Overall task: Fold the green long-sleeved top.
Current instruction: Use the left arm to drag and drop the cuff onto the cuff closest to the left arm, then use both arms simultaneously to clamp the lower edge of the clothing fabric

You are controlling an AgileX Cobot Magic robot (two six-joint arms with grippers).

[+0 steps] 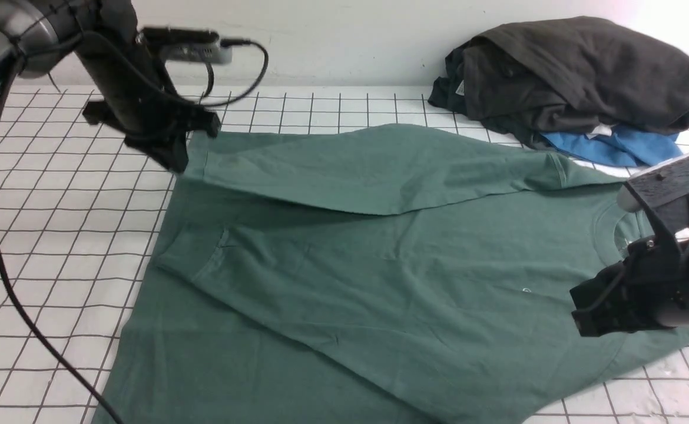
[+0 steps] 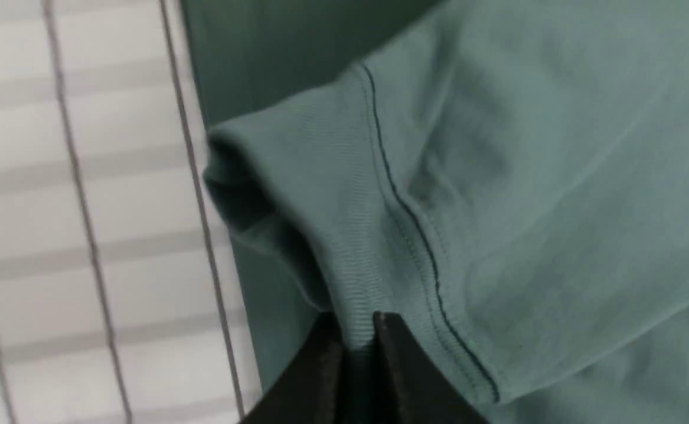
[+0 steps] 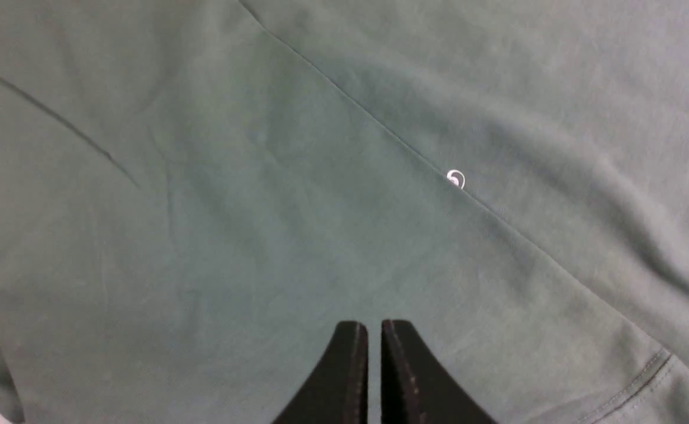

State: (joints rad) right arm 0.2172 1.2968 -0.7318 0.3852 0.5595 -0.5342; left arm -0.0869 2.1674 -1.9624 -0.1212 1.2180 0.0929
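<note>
Running off-frame: green top hem; blue garment half-buried.

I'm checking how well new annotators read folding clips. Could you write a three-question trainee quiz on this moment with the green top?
1. True or false: the left tool pinches a sleeve cuff of the green long-sleeved top.
2. The lower garment peeking out from under the dark garment at the far right is: A red; B bright blue; C yellow.
3. Fill in: the right tool, over the top, has its jaws ___ with no cloth between them.
Key: 1 true; 2 B; 3 shut.
</note>
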